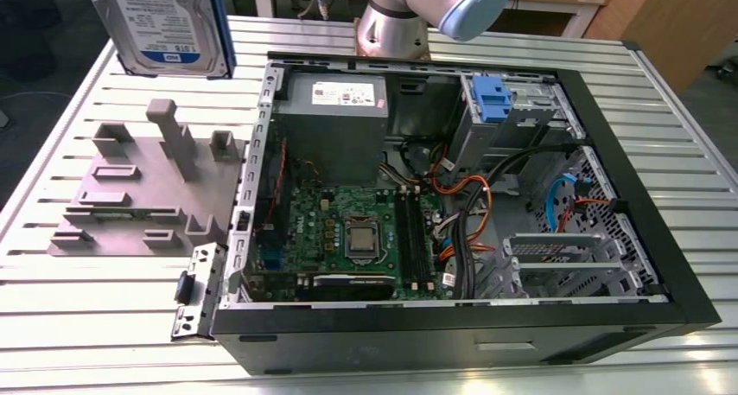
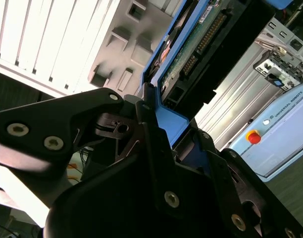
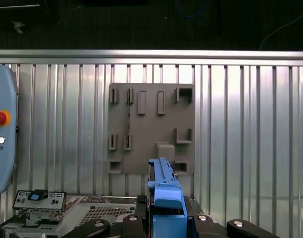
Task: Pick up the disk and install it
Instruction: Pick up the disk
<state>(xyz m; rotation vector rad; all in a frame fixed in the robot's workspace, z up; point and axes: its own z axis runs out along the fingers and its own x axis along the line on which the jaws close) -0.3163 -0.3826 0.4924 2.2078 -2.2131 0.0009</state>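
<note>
Bright light, glare on table slats (image 1: pixel 69 308)

Disk (image 1: pixel 173 23) over fixture (image 1: pixel 127 196); case (image 1: pixel 461 336) on the exterior view's right

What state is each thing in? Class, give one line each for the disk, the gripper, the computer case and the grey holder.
disk: raised above the table, held, not yet installed.
gripper: shut on the disk.
computer case: lying on its side, open, insides showing.
grey holder: flat on the table, a memory stick in its slots.
</note>
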